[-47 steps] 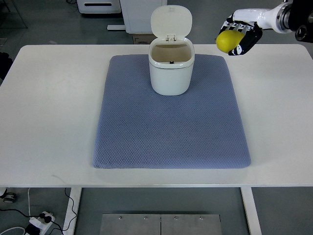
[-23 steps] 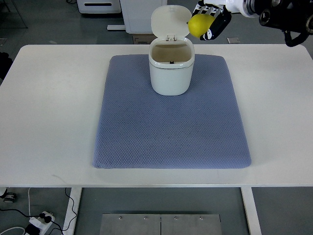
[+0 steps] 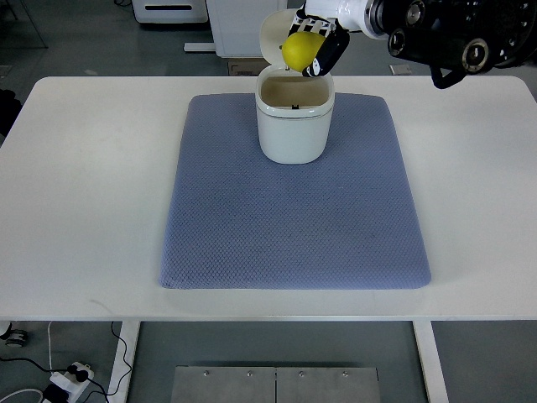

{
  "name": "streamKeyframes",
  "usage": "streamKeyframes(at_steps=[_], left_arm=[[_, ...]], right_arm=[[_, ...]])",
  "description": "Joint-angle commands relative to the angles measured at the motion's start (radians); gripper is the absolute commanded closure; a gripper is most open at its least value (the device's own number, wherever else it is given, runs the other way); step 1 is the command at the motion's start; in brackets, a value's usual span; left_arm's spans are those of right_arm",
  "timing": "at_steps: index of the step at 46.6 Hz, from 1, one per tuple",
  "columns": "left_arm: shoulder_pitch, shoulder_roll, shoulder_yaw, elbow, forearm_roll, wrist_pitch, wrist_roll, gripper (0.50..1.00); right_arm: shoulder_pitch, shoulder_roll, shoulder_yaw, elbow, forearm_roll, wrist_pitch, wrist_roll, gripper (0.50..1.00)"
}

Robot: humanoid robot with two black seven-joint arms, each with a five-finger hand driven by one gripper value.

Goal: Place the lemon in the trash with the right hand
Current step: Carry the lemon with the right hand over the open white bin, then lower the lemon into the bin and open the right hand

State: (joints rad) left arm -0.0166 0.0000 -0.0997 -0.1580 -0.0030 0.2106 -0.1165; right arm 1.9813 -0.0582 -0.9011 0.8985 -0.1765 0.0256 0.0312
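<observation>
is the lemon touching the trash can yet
Cannot tell. In the top view the lemon, gripped in the right hand, overlaps the trash can rim and open lid, with no gap or contact plainly visible.

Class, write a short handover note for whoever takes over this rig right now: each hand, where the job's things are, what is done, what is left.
Right hand: shut on the lemon, held above the back rim of the open trash bin.
Left hand: not in view.
Trash bin: stands on the blue mat with its lid flipped up.
Done: lemon picked up and brought to the bin.
Left: release the lemon into the opening, then withdraw.
</observation>
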Motion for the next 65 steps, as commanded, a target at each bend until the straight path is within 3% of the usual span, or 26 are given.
streamKeyframes(at_steps=[1,60,65], left_arm=[[0.0,0.0,0.0,0.0,0.0,0.0,0.0,0.5],[0.0,0.0,0.0,0.0,0.0,0.001,0.0,0.5],[0.0,0.0,0.0,0.0,0.0,0.0,0.0,0.5]], right_arm=[[-0.007,0.015,0.002,-0.018,0.0,0.0,-0.002,1.0],[-0.167,0.058,0.06,-0.162,-0.001,-0.001,-0.013,1.0],[-0.168,0.058,0.06,-0.168,-0.001,-0.001,-0.011,0.938]])
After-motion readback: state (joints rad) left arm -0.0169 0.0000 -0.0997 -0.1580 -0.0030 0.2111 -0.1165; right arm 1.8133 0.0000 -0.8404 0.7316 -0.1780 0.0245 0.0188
